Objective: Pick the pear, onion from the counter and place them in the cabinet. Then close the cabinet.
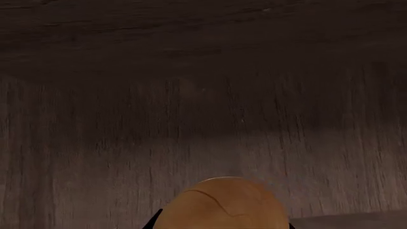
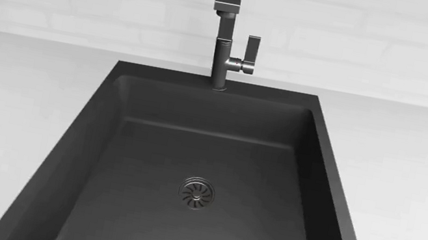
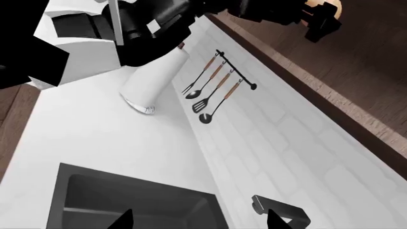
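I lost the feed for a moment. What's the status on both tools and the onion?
Left tool shut on the onion, facing a dark wood cabinet wall. Right tool open above the sink, carrying nothing. Pear not in view.

White brick wall (image 2: 368, 48) behind dark sink (image 2: 104, 140).

Head cam looks straight down on the sink (image 2: 201, 184); right wrist shares it, tilted; left wrist faces close wood panelling (image 1: 203, 119).

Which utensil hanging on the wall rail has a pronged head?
The fork, at one end of the rail; the spoon, spatula and ladle beside it have no prongs.
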`<state>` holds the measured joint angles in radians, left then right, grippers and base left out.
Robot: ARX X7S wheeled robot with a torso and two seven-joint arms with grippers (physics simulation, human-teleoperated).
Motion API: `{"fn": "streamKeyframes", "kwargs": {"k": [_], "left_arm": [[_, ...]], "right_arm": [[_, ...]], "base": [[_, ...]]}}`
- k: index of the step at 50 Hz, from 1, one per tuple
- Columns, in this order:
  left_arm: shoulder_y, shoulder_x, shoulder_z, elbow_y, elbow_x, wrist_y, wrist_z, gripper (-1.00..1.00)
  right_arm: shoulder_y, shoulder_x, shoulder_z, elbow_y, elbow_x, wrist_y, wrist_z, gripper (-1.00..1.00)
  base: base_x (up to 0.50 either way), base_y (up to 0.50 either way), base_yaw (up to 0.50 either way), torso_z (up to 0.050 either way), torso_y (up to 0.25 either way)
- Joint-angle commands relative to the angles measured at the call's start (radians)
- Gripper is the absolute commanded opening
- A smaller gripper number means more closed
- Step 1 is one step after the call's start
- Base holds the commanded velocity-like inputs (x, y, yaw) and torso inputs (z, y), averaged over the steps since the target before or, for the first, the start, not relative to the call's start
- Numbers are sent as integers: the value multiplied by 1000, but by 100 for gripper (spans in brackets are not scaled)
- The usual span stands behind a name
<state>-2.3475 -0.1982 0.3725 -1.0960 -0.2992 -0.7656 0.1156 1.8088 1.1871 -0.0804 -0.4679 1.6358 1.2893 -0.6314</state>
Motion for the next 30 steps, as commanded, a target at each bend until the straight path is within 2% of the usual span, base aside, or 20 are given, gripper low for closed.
{"fn": "streamKeyframes", "kwargs": {"k": [1,10,21,22,30], "left_arm": [[-9,92,-269,-143,426,33,91,-100],[-9,93,-296,-176,512,19,56,-100],[-9,97,-295,-188,526,-17,60,-100],[-9,98,-295,-189,525,-21,64,100],[-9,102,-296,-194,512,-30,81,100]], "right_arm": [[-26,12,12,-9,4,-15,-6,100],[-10,10,4,-7,9,-14,-5,100],[31,2,-19,4,21,-1,3,100],[31,3,-19,5,21,-2,2,100],[-7,16,0,-5,6,-20,-16,100]], "base": [[0,0,0,0,0],[0,0,0,0,0],[0,0,0,0,0],[0,0,0,0,0],[0,0,0,0,0]]}}
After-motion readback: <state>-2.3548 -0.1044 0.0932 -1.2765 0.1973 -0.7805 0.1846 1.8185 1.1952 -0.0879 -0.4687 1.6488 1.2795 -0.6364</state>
